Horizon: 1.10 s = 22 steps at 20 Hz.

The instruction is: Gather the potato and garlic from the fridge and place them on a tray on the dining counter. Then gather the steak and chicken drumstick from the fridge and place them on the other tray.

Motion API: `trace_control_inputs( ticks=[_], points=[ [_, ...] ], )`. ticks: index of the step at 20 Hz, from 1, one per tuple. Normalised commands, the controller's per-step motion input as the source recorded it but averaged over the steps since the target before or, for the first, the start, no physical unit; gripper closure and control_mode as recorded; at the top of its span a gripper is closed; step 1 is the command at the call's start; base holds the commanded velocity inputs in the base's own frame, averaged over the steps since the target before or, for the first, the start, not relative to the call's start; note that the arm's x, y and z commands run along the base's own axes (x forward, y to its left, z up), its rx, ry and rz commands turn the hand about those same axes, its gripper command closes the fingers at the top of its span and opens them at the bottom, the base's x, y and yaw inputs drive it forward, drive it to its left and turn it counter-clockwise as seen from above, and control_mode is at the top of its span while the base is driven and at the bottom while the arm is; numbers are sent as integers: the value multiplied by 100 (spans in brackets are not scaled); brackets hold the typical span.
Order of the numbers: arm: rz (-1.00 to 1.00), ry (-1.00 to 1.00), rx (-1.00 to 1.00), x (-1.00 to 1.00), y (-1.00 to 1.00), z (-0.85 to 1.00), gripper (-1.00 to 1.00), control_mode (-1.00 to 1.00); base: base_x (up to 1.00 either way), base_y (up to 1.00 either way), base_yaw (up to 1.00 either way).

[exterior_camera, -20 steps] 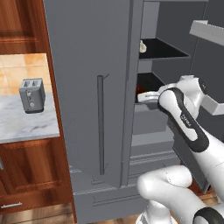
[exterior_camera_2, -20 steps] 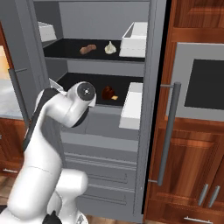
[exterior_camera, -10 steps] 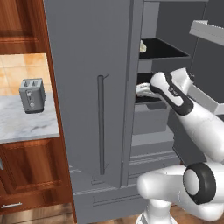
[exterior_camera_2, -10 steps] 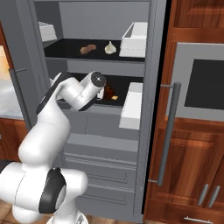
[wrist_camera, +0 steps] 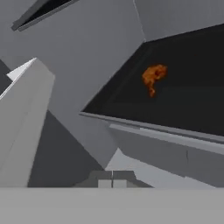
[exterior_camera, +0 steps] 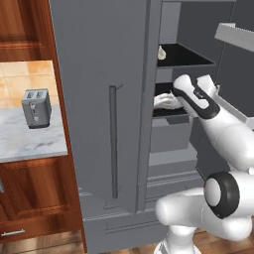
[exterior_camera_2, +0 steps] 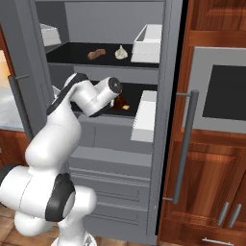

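Hand (exterior_camera: pixel 163 101) inside fridge (exterior_camera_2: pixel 120 158) at lower shelf, fingers hidden, grip unreadable; garlic (exterior_camera_2: pixel 121 52) on upper shelf.

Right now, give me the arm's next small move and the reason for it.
Probably move the hand left to push the left fridge door further open: the garlic sits on the upper shelf beside a brown item, while the arm's wrist is at the lower shelf of the open fridge, where the hand camera faces an orange-brown item. The gripper's state is unclear.
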Motion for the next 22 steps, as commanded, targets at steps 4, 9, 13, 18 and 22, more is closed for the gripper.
trace_control_inputs(
  ticks=[4, 9, 13, 18, 22],
  points=[
    [39, -20, 7, 0, 80, -13, 100, -100, 0, 0, 0],
    [28, -14, 0, -28, 100, -15, 100, -100, 0, 0, 0],
    [12, -15, -5, -68, 100, -15, 100, -100, 0, 0, 0],
    [1, -31, -5, -100, 100, -20, 100, -100, 0, 0, 0],
    [0, -27, 0, -100, 100, -9, 100, -100, 0, 0, 0]
  ],
)
